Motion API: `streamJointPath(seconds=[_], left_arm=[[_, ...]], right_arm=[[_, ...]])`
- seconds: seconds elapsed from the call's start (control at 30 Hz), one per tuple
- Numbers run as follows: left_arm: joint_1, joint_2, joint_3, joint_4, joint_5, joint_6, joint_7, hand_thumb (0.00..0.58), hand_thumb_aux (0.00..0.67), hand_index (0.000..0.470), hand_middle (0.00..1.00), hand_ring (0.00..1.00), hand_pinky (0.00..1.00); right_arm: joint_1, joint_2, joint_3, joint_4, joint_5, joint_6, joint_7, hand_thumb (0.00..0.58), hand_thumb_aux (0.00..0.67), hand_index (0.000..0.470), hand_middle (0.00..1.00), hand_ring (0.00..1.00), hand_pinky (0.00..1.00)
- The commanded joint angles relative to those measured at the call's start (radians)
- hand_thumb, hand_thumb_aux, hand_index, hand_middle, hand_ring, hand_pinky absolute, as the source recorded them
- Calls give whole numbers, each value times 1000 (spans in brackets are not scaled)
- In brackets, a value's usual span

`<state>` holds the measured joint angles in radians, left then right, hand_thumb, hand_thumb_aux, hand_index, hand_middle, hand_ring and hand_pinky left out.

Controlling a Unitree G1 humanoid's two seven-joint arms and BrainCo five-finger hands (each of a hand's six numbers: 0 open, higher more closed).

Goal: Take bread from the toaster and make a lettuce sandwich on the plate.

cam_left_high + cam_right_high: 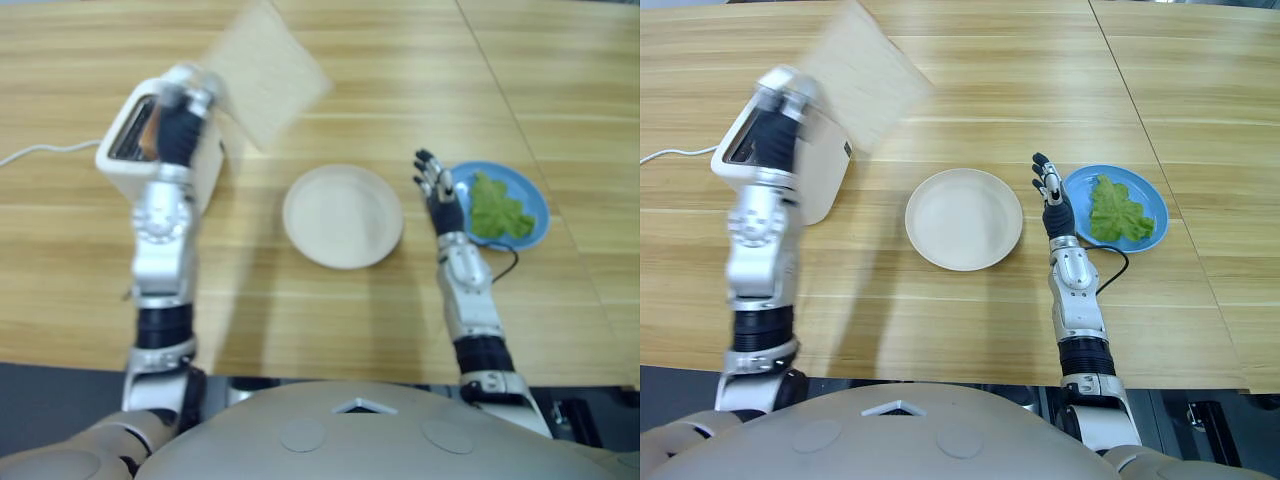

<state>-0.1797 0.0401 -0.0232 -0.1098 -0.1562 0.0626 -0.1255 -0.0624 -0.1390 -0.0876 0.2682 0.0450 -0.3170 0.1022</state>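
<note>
Desk point(400, 80) carries the white toaster point(115, 165) at left, the cream plate point(343, 217) in the middle, a blue dish point(535, 200) with lettuce point(497, 210) at right. Bread slice point(265, 85) is up above the toaster, clutched by the left hand point(180, 125); right hand point(440, 195) sits between plate and dish, fingers straight, holding nothing.
</note>
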Motion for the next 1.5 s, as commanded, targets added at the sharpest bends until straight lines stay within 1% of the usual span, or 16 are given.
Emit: streamJointPath(seconds=[0.03,0.17,0.3,0.43,0.6,0.63,0.67,0.7,0.73,0.93,1.1,1.23,1.3,1.4,1.43,1.5], left_arm=[[34,-40,-90,177,21,-33,-69,580,670,460,1000,1000,1000],[11,-32,-129,324,95,-92,-68,580,670,460,1000,1000,1000],[-12,4,-157,416,182,-132,-57,580,670,460,1000,1000,1000],[-24,43,-198,452,286,-156,-26,580,670,460,1000,1000,1000],[-20,59,-246,430,366,-162,-18,580,670,460,1000,1000,1000],[-13,65,-275,410,390,-160,-33,491,407,280,984,984,984],[-8,74,-305,394,421,-154,-44,491,407,280,984,984,984],[-4,81,-327,384,444,-149,-50,0,0,0,361,361,361],[-3,88,-340,373,469,-141,-44,0,0,0,0,0,0],[-19,165,-354,266,706,-92,107,0,0,0,0,0,0],[-13,204,-322,153,925,-12,316,0,0,0,0,0,0],[7,227,-313,102,1036,43,388,0,0,0,0,0,0],[13,235,-310,72,1065,49,409,0,0,0,0,0,0],[24,232,-299,43,1046,35,407,0,0,0,0,0,0],[26,228,-297,44,1032,29,402,0,0,0,0,0,0],[32,208,-282,70,949,-4,381,0,0,0,0,0,0]], right_arm=[[-7,-13,-29,7,13,18,-8,0,0,0,0,0,0],[0,-23,-50,-6,22,21,-7,0,0,0,0,0,0],[6,-25,-55,-14,23,23,-7,0,0,0,0,0,0],[6,-22,-51,-14,20,24,-8,0,0,0,0,0,0],[12,-23,-51,-21,21,26,-7,0,0,0,0,0,0],[12,-23,-51,-22,21,27,-6,0,0,0,0,0,0],[12,-23,-50,-24,21,28,-6,0,0,0,0,0,0],[12,-23,-49,-25,21,28,-5,0,0,0,0,0,0],[11,-23,-49,-25,21,29,-4,0,0,0,0,0,0],[17,-23,-47,-37,21,31,-2,0,0,0,0,0,0],[13,-24,-39,-43,15,28,2,0,0,0,0,0,0],[1,-36,-28,-65,-2,33,5,0,0,0,0,0,0],[3,-48,-29,-83,-9,31,5,0,0,0,0,0,0],[-2,-117,-45,-113,-95,-12,-25,0,0,0,0,0,0],[-11,-159,-62,-117,-138,-28,-47,0,0,0,0,0,0],[-33,-283,-82,-94,-295,-60,-130,0,0,0,0,0,0]])
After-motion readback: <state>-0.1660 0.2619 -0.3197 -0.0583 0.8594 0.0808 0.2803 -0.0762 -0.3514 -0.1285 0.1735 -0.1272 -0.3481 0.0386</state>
